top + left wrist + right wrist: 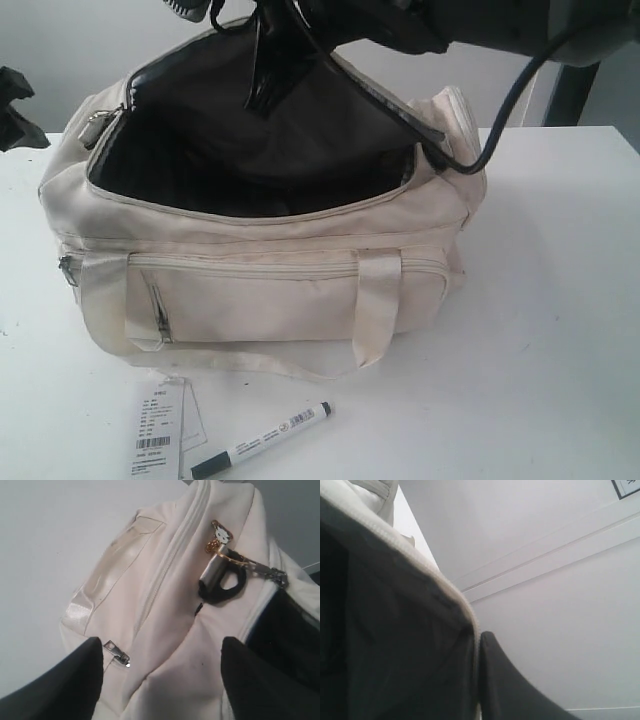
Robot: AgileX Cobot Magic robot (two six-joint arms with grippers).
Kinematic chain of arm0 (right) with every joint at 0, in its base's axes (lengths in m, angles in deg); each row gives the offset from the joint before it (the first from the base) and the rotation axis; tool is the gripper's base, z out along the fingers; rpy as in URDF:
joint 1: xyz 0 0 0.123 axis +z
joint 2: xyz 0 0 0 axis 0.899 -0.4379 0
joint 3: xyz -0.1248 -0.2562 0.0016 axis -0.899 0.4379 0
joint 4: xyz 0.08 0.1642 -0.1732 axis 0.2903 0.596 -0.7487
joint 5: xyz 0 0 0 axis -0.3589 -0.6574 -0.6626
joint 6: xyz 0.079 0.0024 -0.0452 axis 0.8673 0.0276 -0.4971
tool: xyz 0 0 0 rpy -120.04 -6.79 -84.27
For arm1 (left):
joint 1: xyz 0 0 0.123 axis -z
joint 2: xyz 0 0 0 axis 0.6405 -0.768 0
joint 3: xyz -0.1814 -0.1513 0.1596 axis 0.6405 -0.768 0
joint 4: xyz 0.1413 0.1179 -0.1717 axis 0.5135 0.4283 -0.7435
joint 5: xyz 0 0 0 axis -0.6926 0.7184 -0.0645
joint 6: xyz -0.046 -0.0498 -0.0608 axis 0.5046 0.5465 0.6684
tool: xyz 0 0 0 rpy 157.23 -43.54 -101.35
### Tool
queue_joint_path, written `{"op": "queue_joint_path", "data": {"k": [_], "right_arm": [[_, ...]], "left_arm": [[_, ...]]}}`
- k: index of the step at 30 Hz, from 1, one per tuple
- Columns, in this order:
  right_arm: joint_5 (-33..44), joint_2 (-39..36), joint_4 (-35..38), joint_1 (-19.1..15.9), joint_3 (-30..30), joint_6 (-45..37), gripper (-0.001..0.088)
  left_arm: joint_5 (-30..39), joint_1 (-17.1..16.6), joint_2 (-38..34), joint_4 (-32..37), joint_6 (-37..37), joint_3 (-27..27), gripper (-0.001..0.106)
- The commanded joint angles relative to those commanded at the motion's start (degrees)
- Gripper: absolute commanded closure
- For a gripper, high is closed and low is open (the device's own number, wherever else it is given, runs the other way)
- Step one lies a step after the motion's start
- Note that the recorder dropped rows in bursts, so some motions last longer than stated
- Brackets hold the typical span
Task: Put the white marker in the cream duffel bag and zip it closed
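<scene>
Exterior view is showing the right gripper (258, 97) clamping the rim of the unzipped cream duffel bag (250, 290), white marker (262, 440) lying outside, left gripper (160, 647) spread empty.

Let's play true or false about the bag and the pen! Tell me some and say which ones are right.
1. The white marker is inside the cream duffel bag. False: it lies on the table in front of the bag.
2. The bag's top is unzipped. True.
3. The right gripper pinches the bag's far rim. True.
4. The left gripper is shut. False: its jaws stand apart over one end of the bag.
</scene>
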Motion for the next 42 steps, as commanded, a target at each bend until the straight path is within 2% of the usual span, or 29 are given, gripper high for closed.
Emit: {"op": "queue_joint_path", "data": {"k": [9,11,14,18,27,36,42], "right_arm": [[-1.6,0.0,0.0,0.0,0.0,0.0,0.0868],[-2.4,0.0,0.0,0.0,0.0,0.0,0.0868],[-2.9,0.0,0.0,0.0,0.0,0.0,0.0868],[-2.7,0.1,-0.1,0.0,0.0,0.0,0.0868],[-3.0,2.8,-3.3,0.0,0.0,5.8,0.0868],[-2.9,4.0,-6.6,0.0,-0.6,5.9,0.0868],[-2.9,4.0,-14.0,0.0,-0.6,10.9,0.0868]], "left_arm": [[0.0,0.0,-8.0,-1.9,-1.5,2.4,0.036],[-0.1,0.0,-9.2,-1.9,-1.5,2.4,0.040],[-0.5,0.0,-10.5,-1.9,-1.4,2.4,0.058],[-0.3,0.0,-11.1,-1.9,-1.5,2.4,0.104],[-1.6,0.0,-11.1,-1.4,-1.5,2.4,0.105],[-1.7,0.0,-11.1,-1.4,-1.5,2.4,0.105],[-1.7,0.0,-11.1,-1.4,-1.5,2.4,0.105]]}}
